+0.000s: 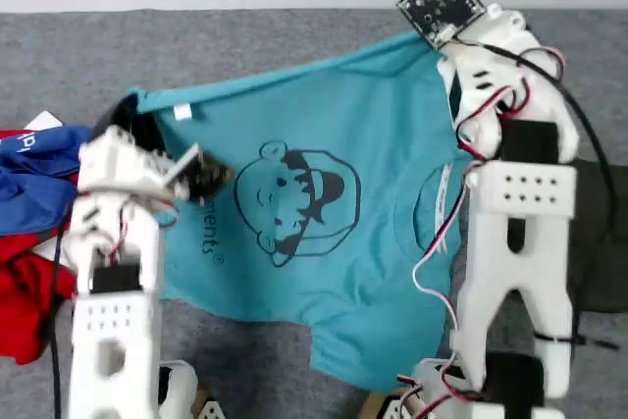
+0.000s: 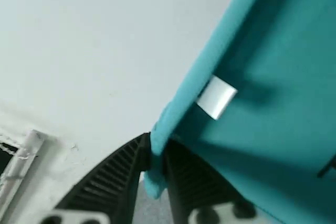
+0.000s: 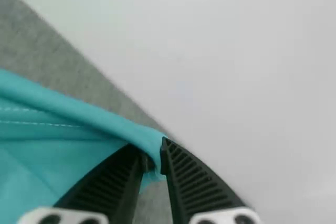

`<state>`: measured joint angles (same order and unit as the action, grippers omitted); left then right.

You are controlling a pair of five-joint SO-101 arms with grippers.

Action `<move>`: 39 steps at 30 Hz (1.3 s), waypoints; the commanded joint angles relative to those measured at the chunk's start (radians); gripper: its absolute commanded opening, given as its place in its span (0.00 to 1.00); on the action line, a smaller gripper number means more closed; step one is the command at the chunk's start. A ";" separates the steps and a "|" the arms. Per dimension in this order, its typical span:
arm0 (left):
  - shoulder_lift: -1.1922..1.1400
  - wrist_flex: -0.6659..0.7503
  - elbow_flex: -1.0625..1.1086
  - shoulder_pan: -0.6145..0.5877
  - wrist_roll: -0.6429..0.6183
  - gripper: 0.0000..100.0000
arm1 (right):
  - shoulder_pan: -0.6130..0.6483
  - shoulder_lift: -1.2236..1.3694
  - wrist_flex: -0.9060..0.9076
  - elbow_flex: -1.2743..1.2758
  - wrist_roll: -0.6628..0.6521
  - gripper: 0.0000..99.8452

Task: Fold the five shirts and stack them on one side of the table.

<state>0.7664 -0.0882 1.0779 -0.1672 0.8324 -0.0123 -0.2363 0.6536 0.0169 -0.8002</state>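
The table (image 1: 245, 31) carries the shirt (image 1: 324, 144), teal, spread across its middle between the two arms, with its far edge lifted and pulled taut. That edge is the one the coming fold carries over: it runs across the table from one gripper to the other, slanting away toward the right arm, and the rest of the cloth trails from the jaws back toward the arm bases. The neckline seems to point at the right arm, though I cannot be sure. A pile (image 1: 34, 183) of red and blue cloth lies beside the left arm. The left gripper (image 2: 152, 145) pinches one end of the edge, the right gripper (image 3: 152, 153) the other, so neither is nearer. A label (image 2: 216, 97) sits just beside the left jaws
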 commanded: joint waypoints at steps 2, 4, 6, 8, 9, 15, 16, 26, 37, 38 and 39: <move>-0.331 0.031 -0.289 0.003 0.006 0.01 | 0.021 0.068 -0.196 -0.012 0.006 0.01; -0.456 0.031 -0.400 0.003 0.006 0.01 | 0.022 0.111 -0.280 -0.012 0.005 0.01; -0.569 0.031 -0.512 0.003 0.006 0.01 | 0.022 0.148 -0.357 -0.012 0.005 0.01; -0.667 0.029 -0.622 0.003 0.006 0.01 | 0.022 0.177 -0.429 -0.012 -0.021 0.01; -0.712 0.028 -0.673 0.003 0.006 0.01 | 0.022 0.189 -0.458 -0.014 -0.043 0.01; -0.870 0.026 -0.854 0.005 0.006 0.01 | 0.025 0.232 -0.535 -0.014 -0.135 0.01; -0.875 0.026 -0.857 0.005 0.006 0.01 | 0.025 0.234 -0.533 -0.012 -0.141 0.01; -0.875 -0.278 -0.862 0.014 0.008 0.01 | 0.021 0.171 -0.180 -0.009 -0.143 0.01; -0.875 -0.810 -0.865 0.008 0.187 0.01 | 0.024 0.039 0.432 -0.009 -0.144 0.01; -0.875 -0.853 -0.865 0.008 0.203 0.01 | 0.024 0.033 0.479 -0.011 -0.149 0.01; -0.875 -0.893 -0.869 0.006 0.213 0.01 | 0.025 0.027 0.526 -0.011 -0.161 0.01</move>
<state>-0.1220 -0.8677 0.2585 -0.1534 0.9950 0.0107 -0.1396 1.0602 0.0169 -0.9383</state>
